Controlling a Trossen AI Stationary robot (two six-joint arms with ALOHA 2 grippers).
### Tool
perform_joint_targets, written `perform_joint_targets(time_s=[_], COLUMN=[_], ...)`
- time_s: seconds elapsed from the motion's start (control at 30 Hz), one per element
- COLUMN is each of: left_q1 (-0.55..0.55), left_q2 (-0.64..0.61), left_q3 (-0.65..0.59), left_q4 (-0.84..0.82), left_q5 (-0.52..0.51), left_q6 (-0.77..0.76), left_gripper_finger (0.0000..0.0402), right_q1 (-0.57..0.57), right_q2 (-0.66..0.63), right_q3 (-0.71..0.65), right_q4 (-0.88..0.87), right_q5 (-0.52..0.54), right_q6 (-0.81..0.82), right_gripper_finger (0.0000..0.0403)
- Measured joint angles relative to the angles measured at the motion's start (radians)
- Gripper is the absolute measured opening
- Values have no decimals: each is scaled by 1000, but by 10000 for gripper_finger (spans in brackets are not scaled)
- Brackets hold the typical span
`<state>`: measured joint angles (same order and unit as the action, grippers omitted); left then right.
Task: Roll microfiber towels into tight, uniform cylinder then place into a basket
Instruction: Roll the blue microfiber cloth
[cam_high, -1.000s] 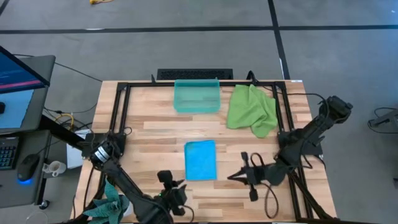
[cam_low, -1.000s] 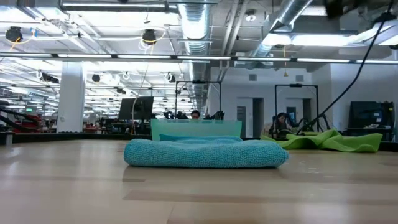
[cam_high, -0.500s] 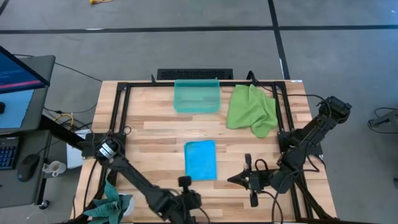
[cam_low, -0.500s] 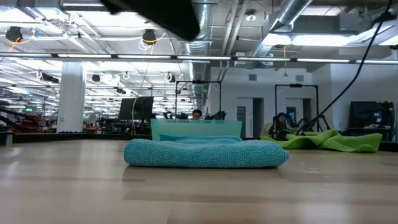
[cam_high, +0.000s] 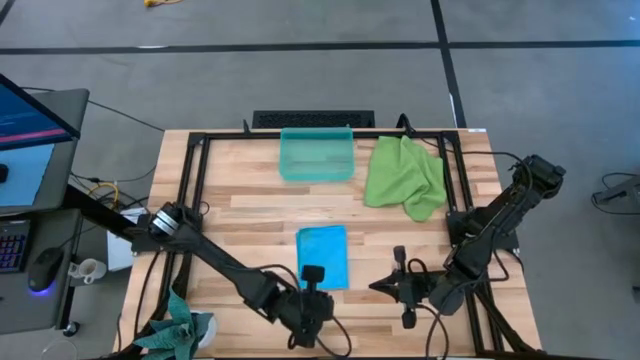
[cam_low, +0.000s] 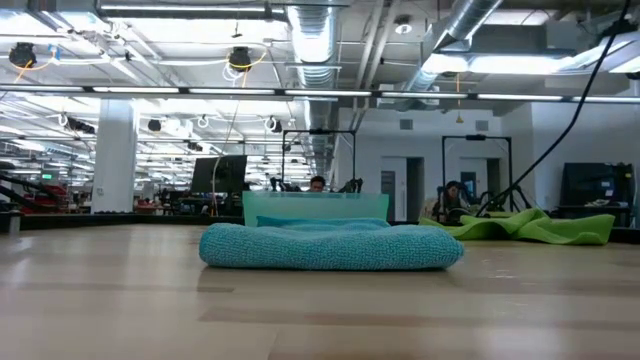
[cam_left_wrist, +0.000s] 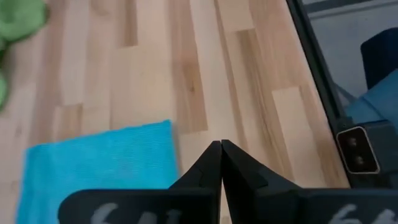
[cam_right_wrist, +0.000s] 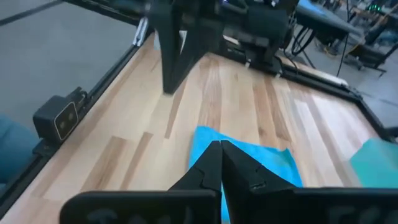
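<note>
Up at the far edge of the wooden table, the small see-through teal-green plastic basket is sitting with nothing showing inside it. Just beside it, toward the right arm's side, the lime green microfiber towel is lying loose and crumpled on the boards, outside the basket. The bright sky-blue microfiber towel is lying folded flat in a neat rectangle near the table's middle, its long axis running from the near edge toward the basket; from the low view it is showing as a low padded slab with the basket wall rising behind it.

The left gripper is hovering right at the near end of the blue towel, its two dark fingers pressed together, clamping nothing. The right gripper is waiting well apart from the towel's right side, its fingers just slightly parted, holding nothing
</note>
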<state>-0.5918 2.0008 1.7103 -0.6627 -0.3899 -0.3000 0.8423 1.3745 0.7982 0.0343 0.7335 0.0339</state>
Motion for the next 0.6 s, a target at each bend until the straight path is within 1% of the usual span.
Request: perform_joint_targets(time_s=[0.1, 0.17, 0.2, 0.3, 0.43, 0.53, 0.6], left_q1=[-15, -24, -25, -25, -12, 2, 5], left_q2=[-11, -10, -9, -9, -38, -119, -182], left_q3=[-9, -52, -85, -221, -381, -457, -497], left_q4=[-11, 8, 45, 217, 426, 508, 508], left_q5=[-41, -62, -60, -11, 85, 110, 95], left_q6=[-7, -34, -49, -108, -129, -112, -93], left_gripper_finger=[0, 0, 0, 0, 0, 0, 0], right_q1=[-13, -16, -20, -25, -38, -54, -65], right_q2=[12, 25, 33, 56, 79, 88, 88], right_q3=[0, 0, 0, 0, 0, -1, -1], right_q4=[-5, -5, -4, -5, 1, 2, 4], right_q5=[-8, -22, -25, -28, -28, -30, -45], right_q6=[18, 19, 19, 19, 19, 20, 36], right_gripper_finger=[33, 38, 40, 46, 49, 49, 49])
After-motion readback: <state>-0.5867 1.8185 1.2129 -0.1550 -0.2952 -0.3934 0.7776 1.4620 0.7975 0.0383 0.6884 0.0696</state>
